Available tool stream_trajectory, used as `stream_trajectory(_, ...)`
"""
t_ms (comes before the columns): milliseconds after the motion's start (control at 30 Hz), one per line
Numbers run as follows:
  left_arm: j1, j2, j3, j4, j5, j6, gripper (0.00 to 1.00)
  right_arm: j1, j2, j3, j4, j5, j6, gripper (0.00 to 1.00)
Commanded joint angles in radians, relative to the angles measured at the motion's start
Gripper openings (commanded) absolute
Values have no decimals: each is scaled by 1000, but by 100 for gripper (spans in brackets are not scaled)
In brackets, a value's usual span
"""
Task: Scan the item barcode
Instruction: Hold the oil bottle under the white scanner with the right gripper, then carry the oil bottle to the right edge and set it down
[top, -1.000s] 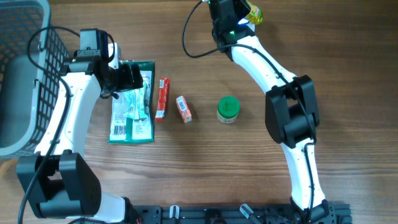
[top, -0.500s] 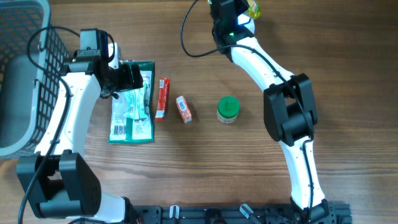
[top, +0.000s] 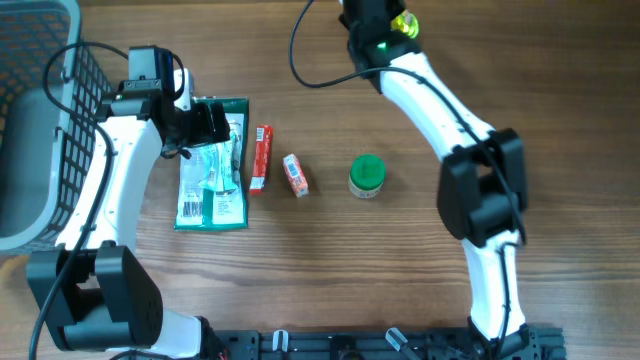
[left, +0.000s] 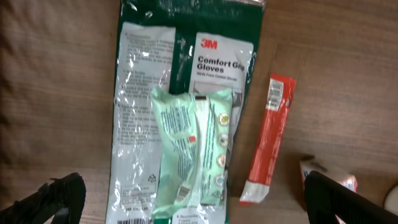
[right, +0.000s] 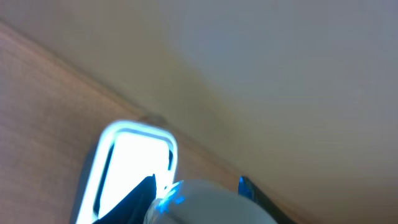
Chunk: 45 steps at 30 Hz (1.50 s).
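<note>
- Left fingers: spread wide, hovering over the glove pack on the surface.
- Right fingers: gripping the yellow-green item at the surface's far edge.

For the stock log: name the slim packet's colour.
Red packet; clearest in the left wrist view.

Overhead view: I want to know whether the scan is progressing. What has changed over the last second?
The right arm's elbow swung to the right, and the right end effector turned slightly, the yellow-green item still in it. Nothing was taken hold of or let go. Unchanged: the open left end effector over the gloves pack, the red stick, the small box and the green-lidded jar.
</note>
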<state>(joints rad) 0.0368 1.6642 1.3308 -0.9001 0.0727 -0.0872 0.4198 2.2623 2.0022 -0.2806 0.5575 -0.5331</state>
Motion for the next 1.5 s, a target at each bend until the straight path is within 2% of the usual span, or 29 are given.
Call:
stream_trajectory(0, 5, -13, 10, 2, -7, 1, 100, -80, -178, 6, -198, 2, 332, 30)
stream_trajectory(167, 5, -13, 10, 2, -7, 1, 100, -271, -230, 6, -536, -253, 607, 31)
stream_trajectory(233, 5, -13, 10, 2, -7, 1, 100, -361, -229, 0, -614, -350, 644, 32)
stream_trajectory(333, 5, -13, 10, 2, -7, 1, 100, -496, -229, -1, -667, -476, 646, 34)
stream_trajectory(567, 5, -13, 10, 2, -7, 2, 100, -670, -242, -1, -798, -507, 650, 30)
stream_trajectory(700, 5, -13, 10, 2, -7, 1, 100, -721, -280, -1, -866, -643, 664, 26)
stream_trajectory(800, 5, -13, 10, 2, -7, 2, 100, -724, -339, -2, -897, -630, 663, 25)
stream_trajectory(933, 5, -13, 10, 2, -7, 1, 100, -724, -503, -18, -924, -626, 663, 23)
stream_trajectory(1033, 5, -13, 10, 2, -7, 1, 100, -724, -703, -174, -832, -626, 669, 22)
stream_trajectory(1100, 5, -13, 10, 2, -7, 1, 100, -724, -914, -433, -648, -626, 671, 22)
stream_trajectory(1167, 5, -13, 10, 2, -7, 1, 100, -724, -1046, -631, -495, -595, 684, 23)
stream_trajectory(1267, 5, -13, 10, 2, -7, 2, 100, -724, -1250, -1051, -157, -445, 748, 24)
stream_trajectory(1367, 5, -13, 10, 2, -7, 1, 100, -724, -1262, -1357, 214, -314, 709, 23)
stream_trajectory(1467, 5, -13, 10, 2, -7, 1, 100, -724, -1162, -1504, 465, -206, 689, 23)
